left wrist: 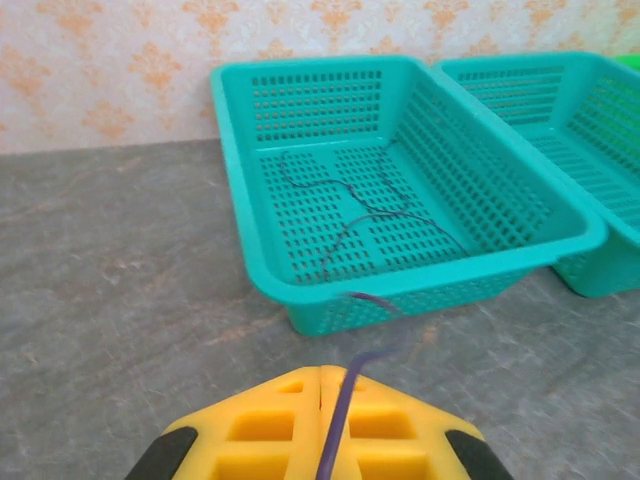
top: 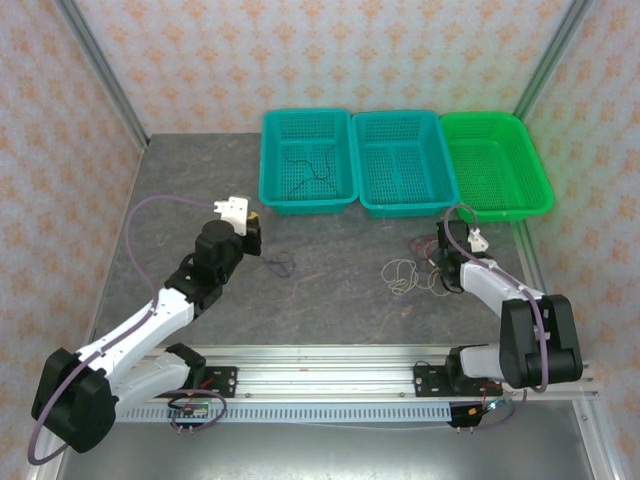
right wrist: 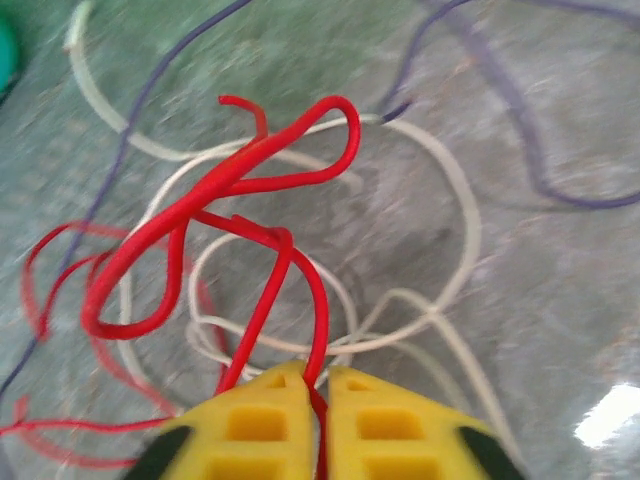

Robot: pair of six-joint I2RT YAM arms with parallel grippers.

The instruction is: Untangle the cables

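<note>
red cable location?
The red cable lies right of centre on the table, tangled with the white cable before the middle teal basket; right wrist view: pinched in the right gripper.

Red cable (right wrist: 225, 185) — between tool (right wrist: 315, 380) fingertips

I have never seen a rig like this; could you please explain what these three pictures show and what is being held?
The machine is a left arm and a right arm bolted at the near edge of a table, each ending in a two-finger gripper. The wide picture comes from a fixed camera above and behind them. The other two come from cameras on the wrists, looking past their own yellow fingers. At the back stand a left teal basket, a middle teal basket and a green basket. The left gripper is shut on a thin purple cable, and a dark strand lies inside the left teal basket. The right gripper pinches a red cable tangled with a white cable on the table.
</note>
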